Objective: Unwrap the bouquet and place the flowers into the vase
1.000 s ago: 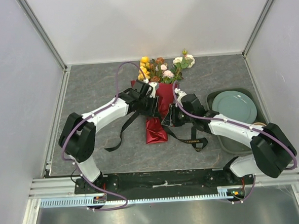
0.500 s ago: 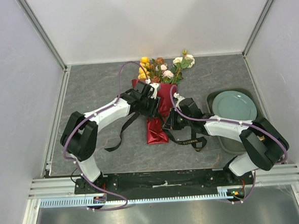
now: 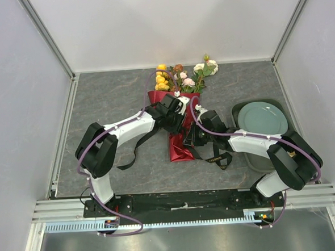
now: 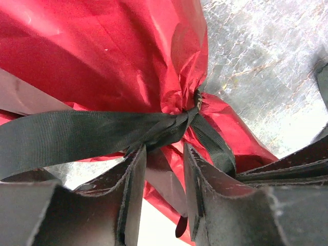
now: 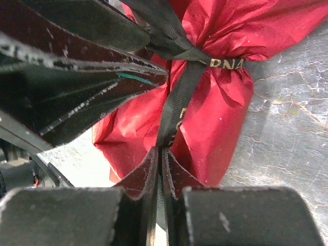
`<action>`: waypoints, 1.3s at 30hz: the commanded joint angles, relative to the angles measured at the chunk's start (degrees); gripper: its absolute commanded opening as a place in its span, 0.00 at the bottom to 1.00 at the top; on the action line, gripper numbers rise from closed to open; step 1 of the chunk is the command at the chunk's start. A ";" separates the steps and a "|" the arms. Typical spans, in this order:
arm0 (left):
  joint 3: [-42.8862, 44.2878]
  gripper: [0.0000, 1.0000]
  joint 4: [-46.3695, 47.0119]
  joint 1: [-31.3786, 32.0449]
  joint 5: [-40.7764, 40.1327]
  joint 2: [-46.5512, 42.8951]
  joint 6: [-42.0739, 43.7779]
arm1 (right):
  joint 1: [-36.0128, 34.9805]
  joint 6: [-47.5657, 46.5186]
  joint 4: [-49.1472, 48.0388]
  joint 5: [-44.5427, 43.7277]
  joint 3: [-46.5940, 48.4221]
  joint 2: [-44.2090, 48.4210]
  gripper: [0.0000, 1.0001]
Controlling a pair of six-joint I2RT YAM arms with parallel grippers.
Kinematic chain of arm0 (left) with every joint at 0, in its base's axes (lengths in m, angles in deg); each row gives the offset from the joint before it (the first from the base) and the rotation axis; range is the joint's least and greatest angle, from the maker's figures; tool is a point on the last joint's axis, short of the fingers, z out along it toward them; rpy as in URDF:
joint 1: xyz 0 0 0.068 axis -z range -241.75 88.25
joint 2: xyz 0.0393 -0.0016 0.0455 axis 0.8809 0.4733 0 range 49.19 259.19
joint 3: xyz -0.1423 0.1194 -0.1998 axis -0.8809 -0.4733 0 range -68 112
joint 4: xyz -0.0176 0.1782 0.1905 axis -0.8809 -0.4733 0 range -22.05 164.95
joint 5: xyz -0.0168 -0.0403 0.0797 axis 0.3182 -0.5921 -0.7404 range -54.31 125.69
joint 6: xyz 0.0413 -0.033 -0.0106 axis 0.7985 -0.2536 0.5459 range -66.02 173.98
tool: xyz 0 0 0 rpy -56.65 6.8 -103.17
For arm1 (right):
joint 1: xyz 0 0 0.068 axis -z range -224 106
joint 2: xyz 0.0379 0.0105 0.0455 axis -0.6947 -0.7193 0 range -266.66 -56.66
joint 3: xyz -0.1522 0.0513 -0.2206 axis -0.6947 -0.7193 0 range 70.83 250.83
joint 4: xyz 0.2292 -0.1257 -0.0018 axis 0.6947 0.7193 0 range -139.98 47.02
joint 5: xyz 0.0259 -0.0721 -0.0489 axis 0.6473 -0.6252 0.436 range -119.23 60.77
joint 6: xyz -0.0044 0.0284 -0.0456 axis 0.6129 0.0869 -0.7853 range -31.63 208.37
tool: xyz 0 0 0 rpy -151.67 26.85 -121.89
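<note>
**While the bouquet (image 3: 178, 150) lies wrapped, its ribbon (image 5: 180, 97) is pinched**

It rests on the table (image 3: 109, 100) between the two grippers, with the flowers (image 3: 181, 78) fanned out beyond their fingertips. The black knot (image 4: 177, 125) sits just ahead of both. The right gripper (image 5: 160, 154) is clamped on a ribbon tail. The left gripper (image 4: 164, 154) stands parted, red paper (image 4: 102, 56) between its fingers (image 4: 130, 184). A plate (image 3: 262, 118) lies off to the right gripper's outer side.

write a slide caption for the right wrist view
Right gripper pinching the black ribbon tied around the red-wrapped bouquet.
</note>
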 commanded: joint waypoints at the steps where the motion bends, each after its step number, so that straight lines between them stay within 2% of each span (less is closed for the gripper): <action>1: 1.42 0.40 3.75 1.48 -5.95 -0.90 2.88 | -0.03 0.00 -0.68 -1.05 -0.09 0.09 0.12; 12: 3.52 0.41 4.20 3.33 -9.83 2.43 2.26 | -0.20 -0.17 0.63 -1.85 -0.44 1.93 0.11; 19: 5.54 0.27 2.62 3.94 -10.36 4.63 3.05 | -0.12 -0.53 2.74 -2.20 -0.09 3.86 0.11; 29: 6.33 0.31 0.86 4.03 -9.13 3.49 3.66 | -0.12 -4.57 12.14 -6.15 6.23 10.10 0.20; 33: 6.51 0.10 0.60 4.12 -9.21 3.76 3.58 | -0.20 -3.87 11.45 -4.66 7.64 10.20 0.22; 37: 4.84 0.02 1.91 4.03 -8.78 0.86 1.91 | -0.20 -1.67 7.95 -3.69 7.21 7.48 0.20; 39: 3.53 0.02 2.44 4.03 -8.69 -1.16 1.56 | -0.20 -0.10 5.66 -3.87 6.33 5.63 0.17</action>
